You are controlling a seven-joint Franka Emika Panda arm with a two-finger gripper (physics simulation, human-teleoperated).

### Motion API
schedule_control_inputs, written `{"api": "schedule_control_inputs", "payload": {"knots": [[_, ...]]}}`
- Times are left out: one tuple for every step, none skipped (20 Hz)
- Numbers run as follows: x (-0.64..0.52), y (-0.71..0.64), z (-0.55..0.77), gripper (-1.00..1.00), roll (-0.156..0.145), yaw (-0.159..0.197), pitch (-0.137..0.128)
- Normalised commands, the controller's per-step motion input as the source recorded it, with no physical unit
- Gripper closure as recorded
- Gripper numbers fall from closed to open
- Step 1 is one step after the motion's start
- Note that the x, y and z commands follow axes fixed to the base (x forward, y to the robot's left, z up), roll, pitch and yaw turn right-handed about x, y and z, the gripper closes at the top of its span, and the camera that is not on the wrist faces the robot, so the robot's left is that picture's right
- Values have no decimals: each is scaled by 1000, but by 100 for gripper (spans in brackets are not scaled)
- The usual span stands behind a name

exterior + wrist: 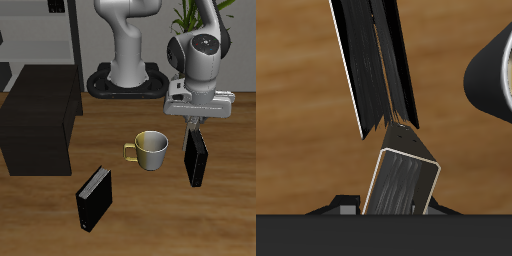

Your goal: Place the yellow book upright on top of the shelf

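Tool (195, 124) clamped on upright yellow book (196, 158), lifted beside mug (150, 149); shelf (38, 118) well apart

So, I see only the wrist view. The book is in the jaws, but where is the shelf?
Observer: The shelf stands beyond the mug, seen from the gripper.
Operator: Is anything else near that path?
Observer: A black book stands upright, nearer the table's front edge than the mug.
Operator: And how does my book hang?
Observer: The yellow book hangs upright under the gripper, beside the mug, not touching it.
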Motion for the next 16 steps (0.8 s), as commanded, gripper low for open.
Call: {"api": "schedule_control_inputs", "payload": {"knots": [[3,-201,227,100,-6,35,-9],[-61,-513,525,100,-114,45,-79],[-54,-489,511,100,-41,58,-52],[-31,-365,443,100,-17,15,-32],[-50,-405,468,100,-19,22,-41],[-141,-406,557,100,-26,17,-107],[-81,-364,475,100,32,33,-53],[-12,-462,364,100,-38,-23,24],[-112,-343,460,100,-3,30,-39],[-96,-284,415,100,57,79,-41],[-84,-435,388,100,-29,-58,48],[-130,-187,386,100,89,-4,47],[-141,-68,336,100,83,51,-22],[19,64,-17,100,0,0,0],[-182,-318,404,100,2,-72,67],[-75,-22,167,100,95,11,73]]}}
